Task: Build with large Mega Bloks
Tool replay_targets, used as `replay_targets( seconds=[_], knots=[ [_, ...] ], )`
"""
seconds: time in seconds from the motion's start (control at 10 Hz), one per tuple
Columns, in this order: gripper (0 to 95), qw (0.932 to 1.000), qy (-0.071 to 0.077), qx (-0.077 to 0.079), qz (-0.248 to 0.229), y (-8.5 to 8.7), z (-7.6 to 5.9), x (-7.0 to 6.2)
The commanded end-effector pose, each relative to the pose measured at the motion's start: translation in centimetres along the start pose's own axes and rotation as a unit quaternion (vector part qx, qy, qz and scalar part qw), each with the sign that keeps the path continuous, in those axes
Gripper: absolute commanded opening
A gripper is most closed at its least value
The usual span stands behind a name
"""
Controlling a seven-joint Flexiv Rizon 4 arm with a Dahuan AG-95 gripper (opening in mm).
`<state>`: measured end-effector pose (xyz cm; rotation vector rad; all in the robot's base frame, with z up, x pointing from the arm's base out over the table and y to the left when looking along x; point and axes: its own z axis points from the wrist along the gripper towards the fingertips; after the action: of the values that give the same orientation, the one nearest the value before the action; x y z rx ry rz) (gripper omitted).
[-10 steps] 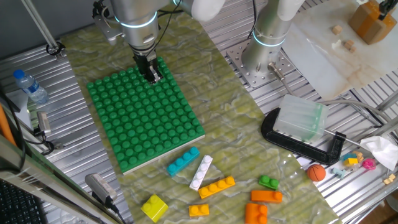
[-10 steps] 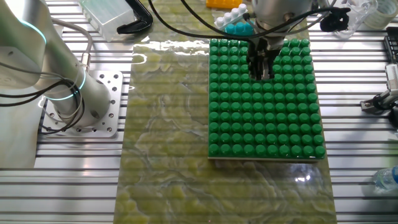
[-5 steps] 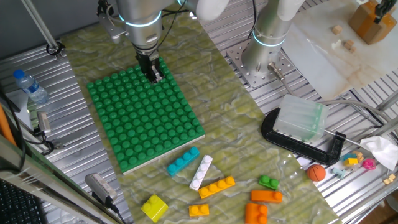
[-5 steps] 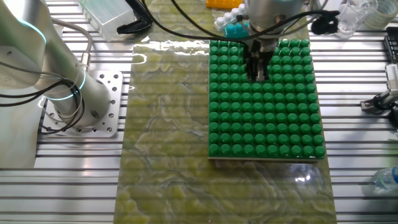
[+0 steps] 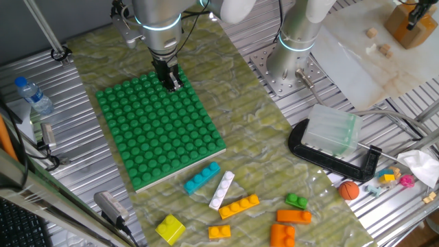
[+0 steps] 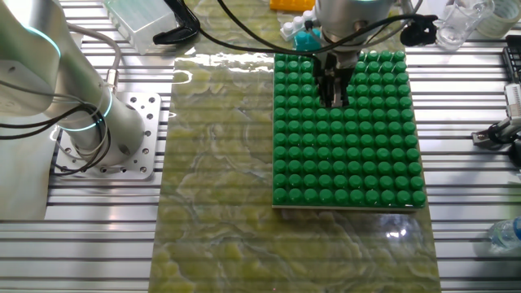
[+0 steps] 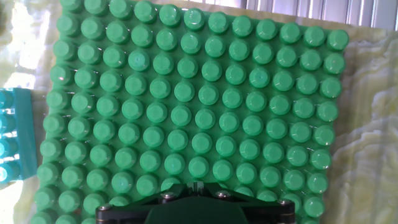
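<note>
The green studded baseplate (image 5: 158, 127) lies on the mat and carries no bricks; it also shows in the other fixed view (image 6: 348, 130) and fills the hand view (image 7: 199, 93). My gripper (image 5: 169, 82) hangs well above its far side, fingers together and holding nothing, as the other fixed view (image 6: 331, 91) and the hand view (image 7: 196, 186) also show. Loose Mega Bloks lie past the plate's near edge: teal (image 5: 202, 178), white (image 5: 221, 189), long orange (image 5: 239, 205), yellow (image 5: 170, 228), green (image 5: 296, 201) and other orange ones (image 5: 293, 217). The teal brick shows at the hand view's left edge (image 7: 12, 134).
A clear plastic box (image 5: 331, 132) sits on a black clamp (image 5: 367, 165) at the right. A small orange ball (image 5: 349, 190) lies near it. A second arm's base (image 5: 291, 65) stands behind. A water bottle (image 5: 33, 95) lies at the left.
My gripper has sunk slightly and drifted a little across the baseplate, still shut and empty. The bricks have not moved.
</note>
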<state>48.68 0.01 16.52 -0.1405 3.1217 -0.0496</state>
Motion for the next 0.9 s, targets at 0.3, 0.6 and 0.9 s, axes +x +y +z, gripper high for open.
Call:
replay_targets(
  seconds=[0.3, 0.6, 0.9],
  knots=[
    [0.0, 1.0000, 0.002, 0.001, 0.003, -0.06, 0.05, 0.36],
    [0.0, 1.0000, 0.001, -0.001, 0.006, -0.05, 0.05, 0.36],
    [0.0, 1.0000, 0.001, -0.001, 0.006, 0.02, 0.09, 0.34]
  ],
)
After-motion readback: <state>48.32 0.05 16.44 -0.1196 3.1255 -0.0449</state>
